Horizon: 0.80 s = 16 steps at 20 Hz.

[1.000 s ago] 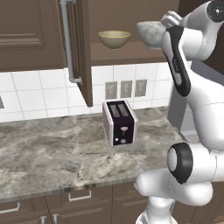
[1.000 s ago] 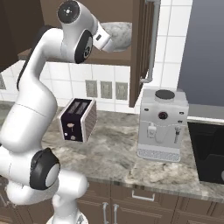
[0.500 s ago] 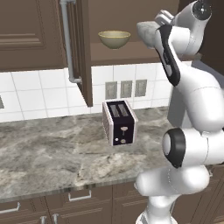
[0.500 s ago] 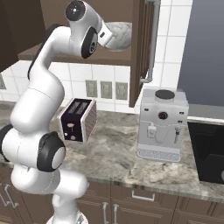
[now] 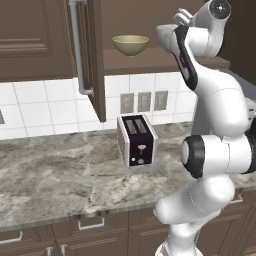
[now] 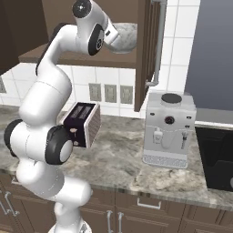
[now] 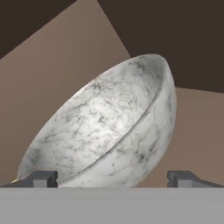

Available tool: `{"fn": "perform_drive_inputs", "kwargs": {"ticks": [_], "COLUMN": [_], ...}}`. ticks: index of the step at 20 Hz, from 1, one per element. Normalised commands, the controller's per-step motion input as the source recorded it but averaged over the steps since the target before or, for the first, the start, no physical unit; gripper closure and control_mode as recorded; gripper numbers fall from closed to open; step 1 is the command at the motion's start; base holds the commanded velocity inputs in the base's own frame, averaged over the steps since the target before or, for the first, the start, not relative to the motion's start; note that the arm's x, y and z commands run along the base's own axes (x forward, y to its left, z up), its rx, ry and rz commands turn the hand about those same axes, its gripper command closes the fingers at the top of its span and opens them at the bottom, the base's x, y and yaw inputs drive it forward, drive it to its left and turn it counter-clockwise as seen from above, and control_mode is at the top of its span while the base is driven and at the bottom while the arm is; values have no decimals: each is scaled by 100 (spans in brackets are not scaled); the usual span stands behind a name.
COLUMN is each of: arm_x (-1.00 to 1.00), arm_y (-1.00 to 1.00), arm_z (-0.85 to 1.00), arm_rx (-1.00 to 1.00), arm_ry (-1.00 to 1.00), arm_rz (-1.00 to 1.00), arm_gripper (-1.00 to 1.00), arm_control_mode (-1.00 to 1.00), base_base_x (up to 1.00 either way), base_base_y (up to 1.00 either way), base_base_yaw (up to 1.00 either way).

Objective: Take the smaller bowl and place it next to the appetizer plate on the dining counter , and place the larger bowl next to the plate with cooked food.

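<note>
Hand view: the larger bowl point(image 7: 109, 127) is seen close ahead of the jaws, its grey-white marbled wall and rim tilted across the frame against the brown cabinet shelf point(image 7: 57, 65). The two dark fingertips point(image 7: 39, 178) are seen at either side of the bowl's lower edge, spread wide apart with the bowl between them; whether they touch its wall cannot be told. In the left base view the gripper point(image 5: 172, 35) is raised to the open upper cabinet, level with the shelf point(image 5: 150, 59), and the smaller bowl point(image 5: 130, 44) is seen standing upright on that shelf, to the left of the gripper. In the right base view the larger bowl point(image 6: 125, 36) is seen on the same shelf, just right of the robot's wrist and left of the open cabinet door point(image 6: 148, 50). Below the shelf, a dark toaster point(image 5: 136, 140) is set on the marbled tabletop point(image 5: 60, 180), and a silver coffee machine point(image 6: 167, 129) is placed to the toaster's right.
</note>
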Motion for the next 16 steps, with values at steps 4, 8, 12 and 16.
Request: {"fn": "perform_drive_inputs", "kwargs": {"ticks": [4,8,12,16], "arm_x": [27,29,38,29], "arm_y": [0,0,-1,0], "arm_z": [6,0,0,0], "arm_rx": [6,6,5,3], "arm_ry": [2,10,12,14], "arm_rz": [-3,-4,-4,-5], "arm_gripper": [-100,-100,-100,-100], "arm_control_mode": [-100,-100,-100,-100], "base_base_x": [0,0,0,0], "base_base_y": [0,0,0,0], "base_base_yaw": [0,0,0,0]}}
